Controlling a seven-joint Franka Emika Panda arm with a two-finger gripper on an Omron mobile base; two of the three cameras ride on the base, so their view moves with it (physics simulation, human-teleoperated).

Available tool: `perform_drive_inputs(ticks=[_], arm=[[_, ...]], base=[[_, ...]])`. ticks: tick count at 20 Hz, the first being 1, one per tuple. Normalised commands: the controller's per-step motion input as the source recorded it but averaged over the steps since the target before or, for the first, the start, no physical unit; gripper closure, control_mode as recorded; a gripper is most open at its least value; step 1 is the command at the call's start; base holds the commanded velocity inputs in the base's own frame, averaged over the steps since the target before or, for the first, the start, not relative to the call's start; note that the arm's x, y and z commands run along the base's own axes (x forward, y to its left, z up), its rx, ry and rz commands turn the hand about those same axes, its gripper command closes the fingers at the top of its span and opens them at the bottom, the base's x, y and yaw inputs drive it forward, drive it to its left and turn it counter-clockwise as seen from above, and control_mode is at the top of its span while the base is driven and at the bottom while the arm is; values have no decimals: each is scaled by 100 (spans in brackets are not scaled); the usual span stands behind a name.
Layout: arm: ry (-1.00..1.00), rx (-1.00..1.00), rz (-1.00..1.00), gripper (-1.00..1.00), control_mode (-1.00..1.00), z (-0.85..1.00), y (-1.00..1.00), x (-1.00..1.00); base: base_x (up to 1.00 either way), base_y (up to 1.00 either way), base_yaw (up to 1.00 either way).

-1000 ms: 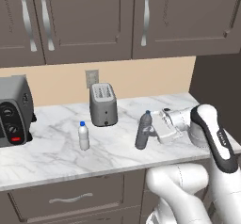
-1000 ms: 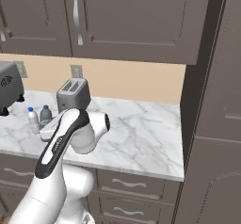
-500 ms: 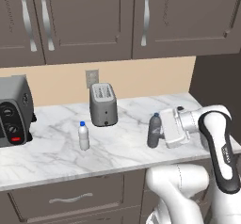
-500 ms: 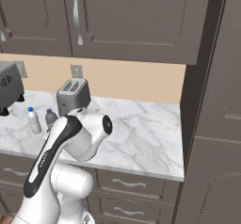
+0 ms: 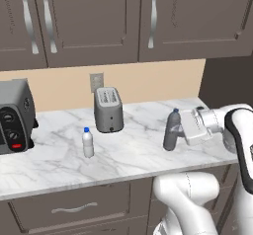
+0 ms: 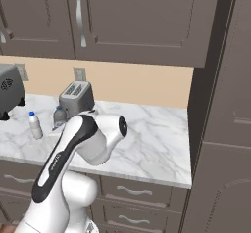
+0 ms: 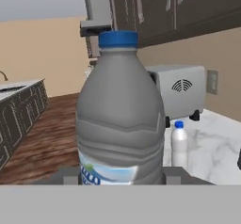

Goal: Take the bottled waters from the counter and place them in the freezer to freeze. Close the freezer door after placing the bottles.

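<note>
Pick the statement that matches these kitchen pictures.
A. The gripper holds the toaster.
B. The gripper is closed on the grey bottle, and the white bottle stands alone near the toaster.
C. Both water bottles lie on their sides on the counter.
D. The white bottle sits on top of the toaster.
B: the gripper is shut on the grey bottle, while the white bottle stands upright on the counter in front of the toaster.

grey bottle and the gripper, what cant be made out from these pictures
- Fingertips: in the hand view the grey bottle covers where the gripper meets it, so the contact is hidden.
- Grey bottle in the right base view: the robot's own arm covers its lower part.
- Grey bottle's base: cut off at the bottom of the hand view.
- White bottle label: too small to read in the left base view.
</note>
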Motion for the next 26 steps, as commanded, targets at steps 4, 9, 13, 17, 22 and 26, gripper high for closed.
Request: perform_drive_inputs(ticks=[4,9,13,17,22,26], arm=[[-2,2,-1,100,-100,1,-30,-41],[-6,0,0,100,-100,0,-8,-40],[-3,0,0,100,-100,4,0,-26],[0,0,0,100,-100,0,0,-2],[0,0,0,100,-100,0,0,0],[-1,0,0,100,-100,0,0,-6]], base=[[0,0,0],[0,0,0],[0,0,0],[0,0,0],[0,0,0],[0,0,0]])
